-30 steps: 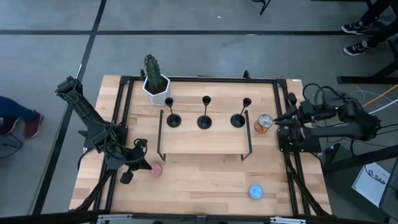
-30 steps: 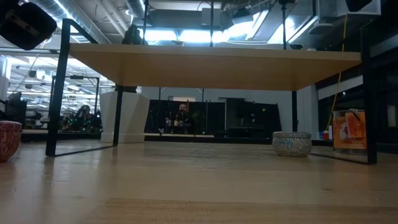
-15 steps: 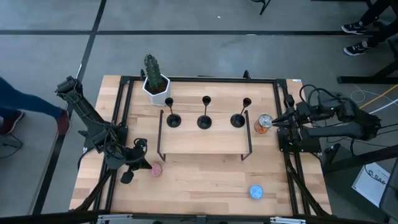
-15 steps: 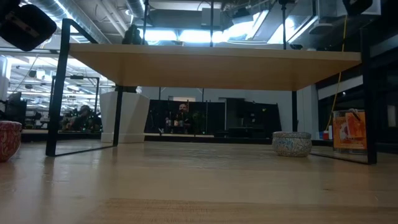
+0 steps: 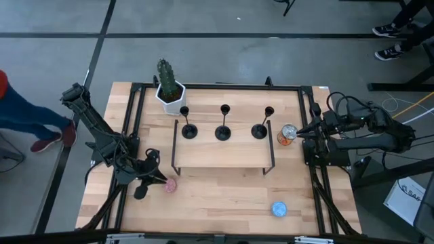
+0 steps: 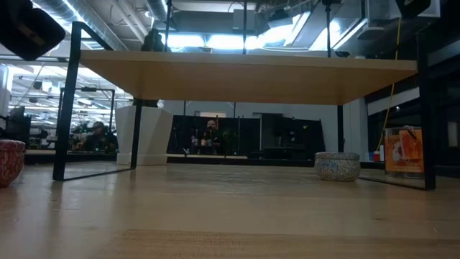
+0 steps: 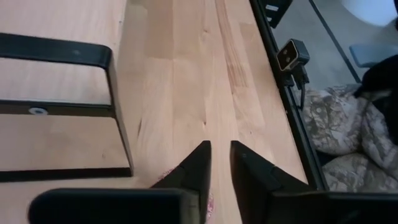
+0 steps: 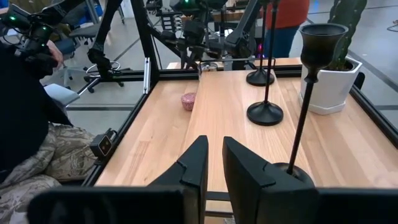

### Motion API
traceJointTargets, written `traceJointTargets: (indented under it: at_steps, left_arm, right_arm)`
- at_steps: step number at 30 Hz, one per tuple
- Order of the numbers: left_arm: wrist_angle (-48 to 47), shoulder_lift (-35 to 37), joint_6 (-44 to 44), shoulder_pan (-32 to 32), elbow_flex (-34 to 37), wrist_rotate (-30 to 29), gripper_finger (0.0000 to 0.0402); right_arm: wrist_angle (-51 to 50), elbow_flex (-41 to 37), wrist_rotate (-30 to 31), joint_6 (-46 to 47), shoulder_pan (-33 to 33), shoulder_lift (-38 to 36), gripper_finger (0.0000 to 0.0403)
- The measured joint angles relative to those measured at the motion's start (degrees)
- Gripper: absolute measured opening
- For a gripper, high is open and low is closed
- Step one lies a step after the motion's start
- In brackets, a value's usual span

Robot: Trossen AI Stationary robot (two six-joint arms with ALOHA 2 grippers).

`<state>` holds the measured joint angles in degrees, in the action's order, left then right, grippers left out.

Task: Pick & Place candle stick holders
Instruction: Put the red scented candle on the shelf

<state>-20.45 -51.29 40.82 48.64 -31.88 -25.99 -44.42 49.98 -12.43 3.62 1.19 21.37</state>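
Candle stick holders stand three in a row on the raised wooden shelf (image 5: 224,154) in the middle of the desk (image 5: 224,203): the left holder (image 5: 188,129), the middle holder (image 5: 223,131) and the right holder (image 5: 259,129), each upright on its round black base and well apart from its neighbours. A white pot with a cactus (image 5: 169,88) sits just behind the shelf's left end, near the left holder. The right end effector (image 5: 300,132) hangs at the right edge of the desk, just beside an orange can (image 5: 287,134) that stands next to the shelf's right leg; in the right wrist view its two dark fingers (image 8: 198,163) show a narrow gap between them and grip nothing, and the nearest holder (image 8: 306,93) rises just beside them, with the other two farther along. The left end effector (image 5: 150,177) hangs well above the front left part of the desk, near the shelf's left leg, with a small pink tin (image 5: 171,185) just beside it; in the left wrist view its fingers (image 7: 198,168) are nearly together, a slim gap between them, holding nothing. A small blue tin (image 5: 279,209) lies alone on the front right of the desk. A person's leg (image 5: 27,125) shows on the floor left of the desk.
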Motion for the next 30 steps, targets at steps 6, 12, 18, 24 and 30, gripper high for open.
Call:
traceJointTargets:
  at_steps: [6,12,18,24,30]
  left_arm:
    - [0.02,-0.15,0.61,0.0,0.0,-0.51,0.0105]
    - [0.04,-1.12,0.57,0.0,0.0,0.05,0.0149]
    - [0.09,-1.15,0.52,0.0,0.0,4.17,0.0177]
    - [0.07,-1.16,0.46,0.0,0.0,5.1,0.0184]
    - [0.07,-1.15,0.55,0.0,0.0,5.02,0.0181]
  right_arm:
    - [0.0,0.0,-0.02,0.0,0.0,0.0,0.0053]
    - [0.0,0.0,-0.02,0.0,0.0,0.0,0.0053]
    - [0.0,0.0,-0.03,0.0,0.0,0.0,0.0053]
    - [0.0,0.0,-0.04,0.0,0.0,0.0,0.0053]
    - [0.0,0.0,-0.04,0.0,0.0,0.0,0.0053]
